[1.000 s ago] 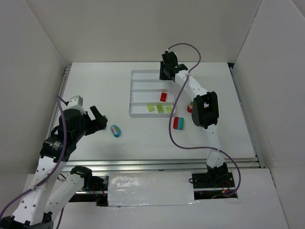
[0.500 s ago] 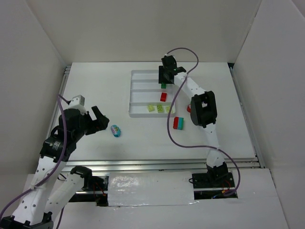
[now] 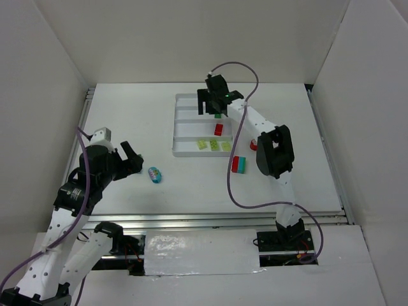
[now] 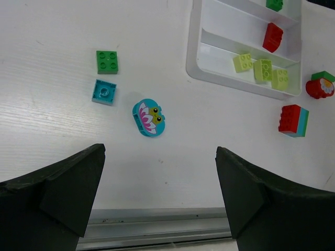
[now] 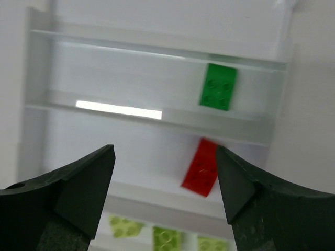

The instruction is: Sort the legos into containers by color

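A: Right wrist view first: what did the right gripper (image 5: 163,157) hold?
B: Nothing. Its jaws stood spread and empty above the tray (image 3: 176,124).
A: How many bricks lay in the tray?
B: Five. One green brick (image 5: 218,86) lay in the second of its four compartments, counted from the far side. One red brick (image 5: 201,168) lay in the third, and three yellow-green bricks (image 4: 263,70) sat in a row in the nearest.
A: And outside it?
B: Five pieces. One red-teal block (image 4: 293,120) sat just off the tray's near right corner, with one red round piece (image 4: 319,86) beside its right end. Left of the tray were one loose green brick (image 4: 107,61), one teal brick (image 4: 103,91) just beside that, and one teal oval piece (image 4: 149,117).
A: The left gripper (image 4: 159,157)?
B: Spread wide, empty, well left of the tray.
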